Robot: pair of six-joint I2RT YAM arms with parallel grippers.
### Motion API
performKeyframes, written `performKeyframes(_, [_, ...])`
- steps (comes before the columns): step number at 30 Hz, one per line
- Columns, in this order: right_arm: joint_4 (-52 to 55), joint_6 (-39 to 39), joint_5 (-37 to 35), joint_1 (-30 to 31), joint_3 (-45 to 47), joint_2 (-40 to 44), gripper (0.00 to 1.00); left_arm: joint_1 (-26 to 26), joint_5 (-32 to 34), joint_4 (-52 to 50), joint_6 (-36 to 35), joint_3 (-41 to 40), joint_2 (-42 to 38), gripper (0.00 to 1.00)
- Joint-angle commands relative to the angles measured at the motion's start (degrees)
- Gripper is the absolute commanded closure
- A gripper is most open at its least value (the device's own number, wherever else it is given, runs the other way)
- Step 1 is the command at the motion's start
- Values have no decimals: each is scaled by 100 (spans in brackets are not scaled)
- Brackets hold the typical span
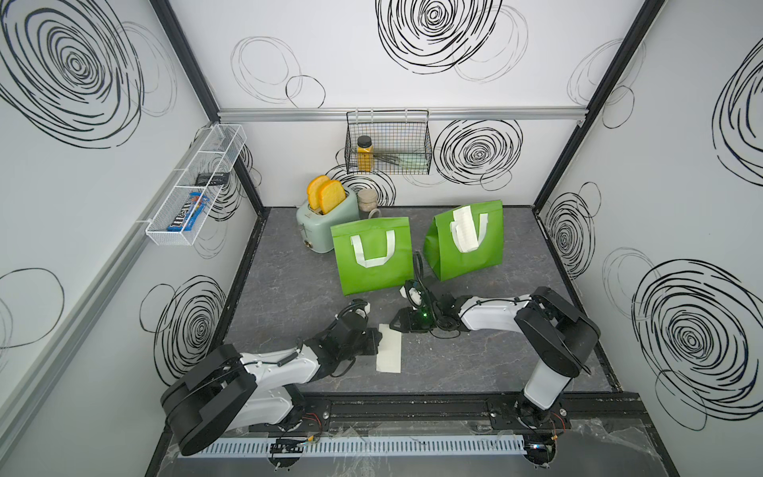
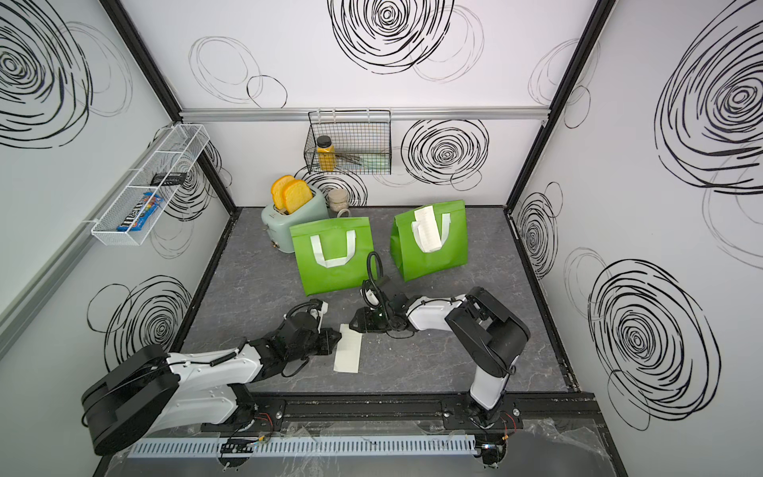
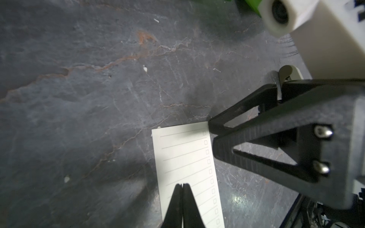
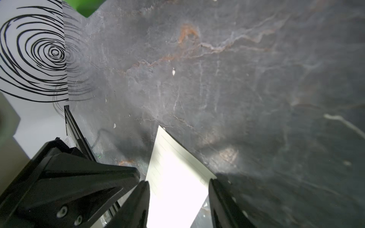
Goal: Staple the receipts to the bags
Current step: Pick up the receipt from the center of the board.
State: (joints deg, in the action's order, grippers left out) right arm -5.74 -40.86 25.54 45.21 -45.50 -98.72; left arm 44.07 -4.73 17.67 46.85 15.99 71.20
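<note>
A white lined receipt (image 1: 389, 349) lies flat on the grey table (image 1: 289, 289), near a green bag (image 1: 371, 276). The left gripper (image 3: 181, 186) reaches low over it, jaws pressed together. The right gripper (image 4: 178, 181) straddles its end, jaws apart.

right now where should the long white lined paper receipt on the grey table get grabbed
Probably its short end nearer the bare green tote bag, from the right arm's side: the receipt looks flat with no raised edge, and the open right gripper straddles that end.
</note>
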Motion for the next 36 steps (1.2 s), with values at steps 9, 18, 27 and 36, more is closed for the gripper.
performKeyframes(9, [472,-775,-264,12,392,538,45,-100,-85,106,-432,212,487,100])
performKeyframes(18, [407,-1399,-174,113,86,-153,46,-43,-79,549,-69,-210,585,100])
performKeyframes(27, [-79,-1978,111,365,247,-400,44,179,-33,1089,625,-508,682,100])
performKeyframes(36, [-1172,-1675,714,374,747,42,46,204,87,926,757,-461,509,100])
